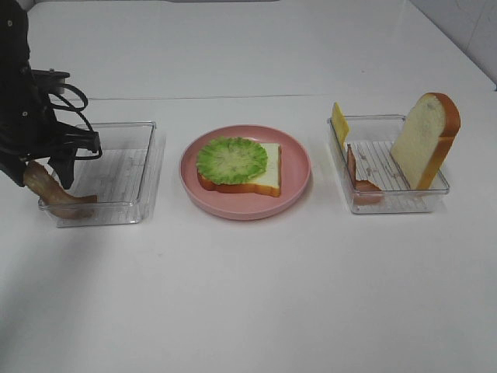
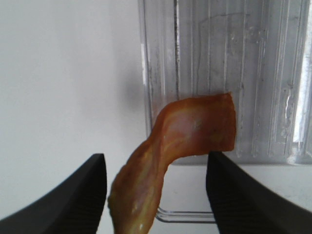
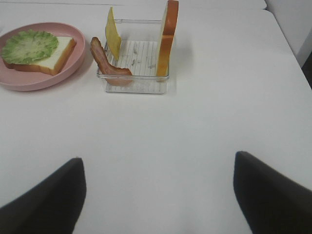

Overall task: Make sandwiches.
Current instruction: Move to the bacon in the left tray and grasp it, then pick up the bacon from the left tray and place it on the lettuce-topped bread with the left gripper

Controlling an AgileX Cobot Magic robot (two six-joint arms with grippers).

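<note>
- Step in hand, by judgement: fetching bacon for the half-built sandwich.
- Left gripper (image 2: 156, 158) low at the left edge of the exterior high frame, black jaws apart on either side of a reddish-brown wavy toy bacon strip (image 2: 170, 146). No pad seen pressing it, so open around the strip and not clamped on it.
- Strip draped over the near-left corner of the left clear ribbed plastic tray (image 1: 132, 167), one end on the tray floor, the other raised outside the wall between the jaws. Nothing else visible in that tray.
- Next move, likely: close on the raised end, lift clear of the tray wall, carry rightward to the plate, lay flat on the lettuce. Calls for a firm pinch on a thin, floppy piece and enough height not to drag the light tray along.
- Right gripper (image 3: 157, 158) wide open, holding nothing, hovering over bare white table (image 3: 195, 122); outside the exterior high frame.
- Centre of that frame: round pink plate (image 1: 245, 211) carrying a flat white toy bread slice with orange-brown crust (image 1: 268, 175), topped by a ruffled green lettuce leaf (image 1: 231, 159) that leaves the bread's right corner uncovered.
- Right of the frame: second clear ribbed plastic tray (image 1: 396, 203) holding three pieces:
- yellow cheese slice (image 1: 339, 123) upright at its far-left corner;
- second bacon strip (image 1: 363, 186) along its left wall;
- second bread slice (image 1: 423, 140) standing on edge, leaning at the right side.
</note>
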